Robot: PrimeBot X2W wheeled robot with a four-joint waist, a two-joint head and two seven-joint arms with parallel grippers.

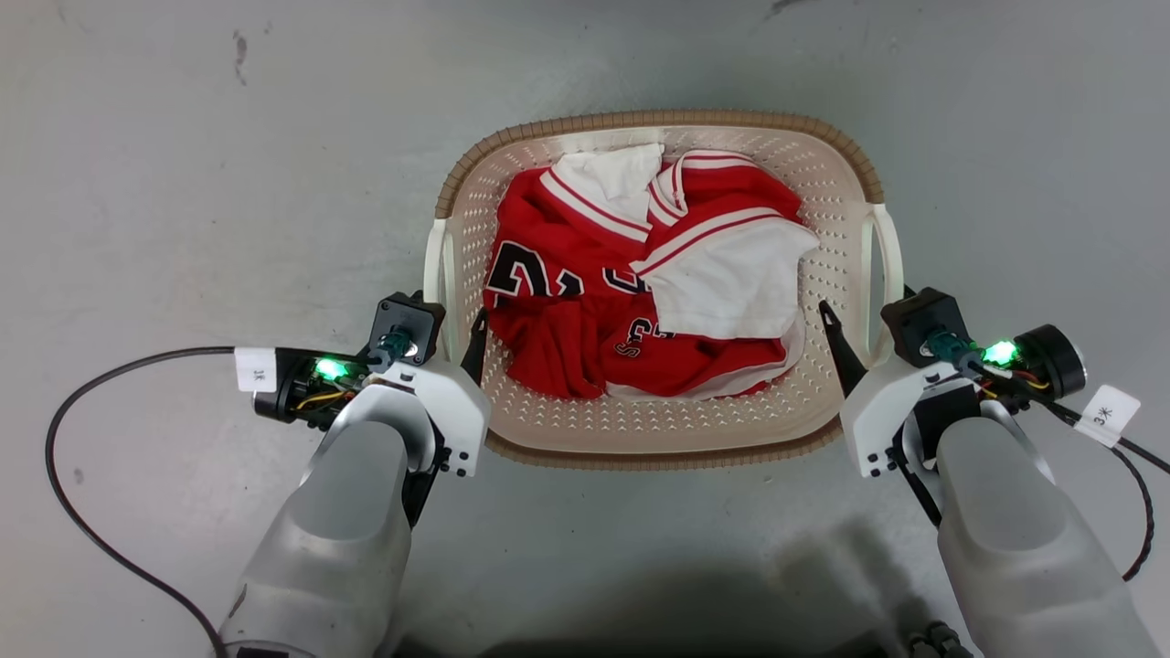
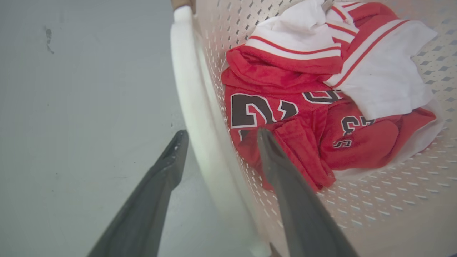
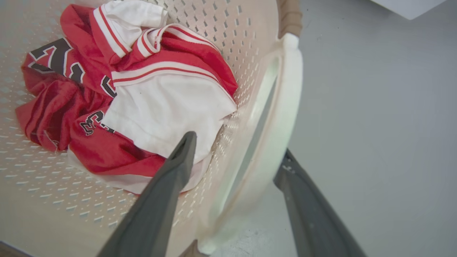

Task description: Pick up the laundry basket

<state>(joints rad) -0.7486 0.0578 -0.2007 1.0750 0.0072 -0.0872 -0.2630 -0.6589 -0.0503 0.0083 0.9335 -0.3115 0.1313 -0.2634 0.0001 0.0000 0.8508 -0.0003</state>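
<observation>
The laundry basket [image 1: 658,121], cream perforated plastic with a brown rim, sits on the grey floor in front of me. My left gripper [image 1: 452,331] is open and straddles the basket's left loop handle [image 1: 437,260], one finger inside the wall and one outside. In the left wrist view, the left gripper [image 2: 221,134] has that handle [image 2: 192,92] between its spread fingers. On the other side, my right gripper [image 1: 864,322] is open astride the right loop handle [image 1: 888,247]. The right wrist view shows my right gripper [image 3: 237,146] with the handle [image 3: 285,103] between its fingers.
Red and white jerseys [image 1: 640,274] lie crumpled inside the basket. A black cable [image 1: 64,457] loops over the floor to the left, and another cable [image 1: 1143,512] hangs by my right arm. A pale object's corner [image 3: 410,5] shows at the top right of the right wrist view.
</observation>
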